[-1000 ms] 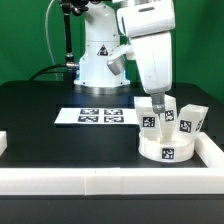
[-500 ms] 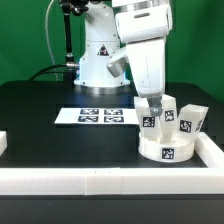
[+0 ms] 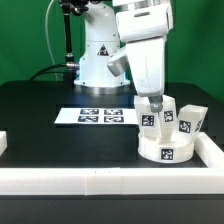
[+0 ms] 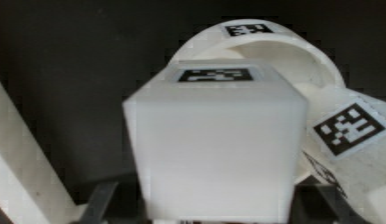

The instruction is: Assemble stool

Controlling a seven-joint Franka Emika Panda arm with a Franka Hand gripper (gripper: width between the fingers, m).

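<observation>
- Right now my tool (image 3: 152, 108) hangs straight down over the stool parts, at the exterior view's right side of the black counter (image 3: 40, 110).
- Its 2 fingers (image 4: 112, 198) straddle 1 blocky white leg (image 4: 216, 140). In the wrist view the leg fills the whole gap between them, with a dark finger tight against each side, so I read the tool as clamped on that leg at a middling width.
- That leg stands upright, with a blank top face and a black-and-white tag on the side that faces the exterior camera.
- The round seat disc (image 3: 168, 150) lies flat just beside and below the leg, tucked into the corner of the long white border rail (image 3: 110, 180), with a tag on its rim.
- I cannot tell whether the held leg rests on the disc or on the counter just behind it.
- Then 2 other legs (image 3: 188, 120) stand by the disc, one at its far side and one at the exterior view's right side of it, tags showing.
- The marker board (image 3: 100, 115) lies flat on the counter toward the exterior view's left of the tool, apart from the stool parts.
</observation>
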